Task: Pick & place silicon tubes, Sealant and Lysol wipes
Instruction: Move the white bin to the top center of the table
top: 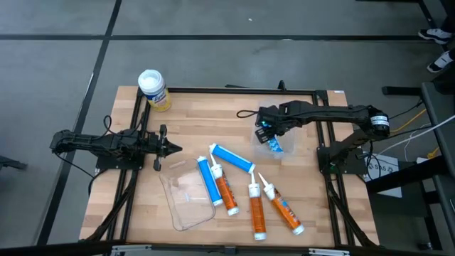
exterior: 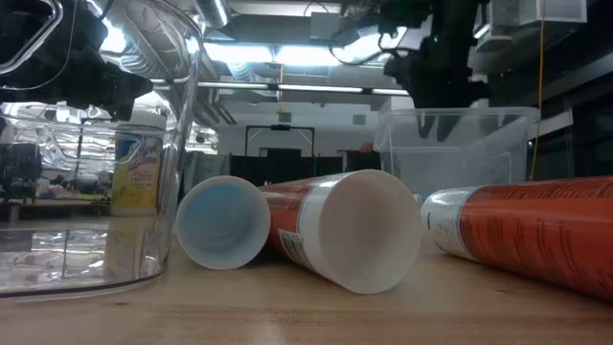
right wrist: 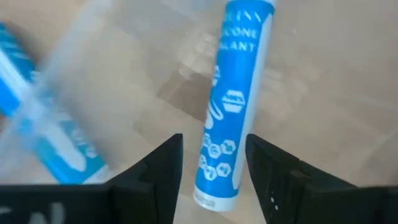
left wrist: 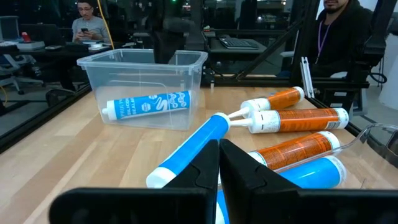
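Tabletop bin (left wrist: 143,62): blue tube (right wrist: 233,106) under right claw (right wrist: 212,163)

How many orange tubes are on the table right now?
3 orange tubes, side by side on the table: one beside a blue tube, one central, one rightmost. None seems hidden.

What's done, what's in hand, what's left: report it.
Done: one blue tube lies in the clear bin. In hand: nothing gripped; the right gripper hangs open over that tube, and the left gripper waits shut beside the loose tubes. Left: two blue tubes, three orange tubes and the Lysol wipes at the table's corner, all outside the bin.
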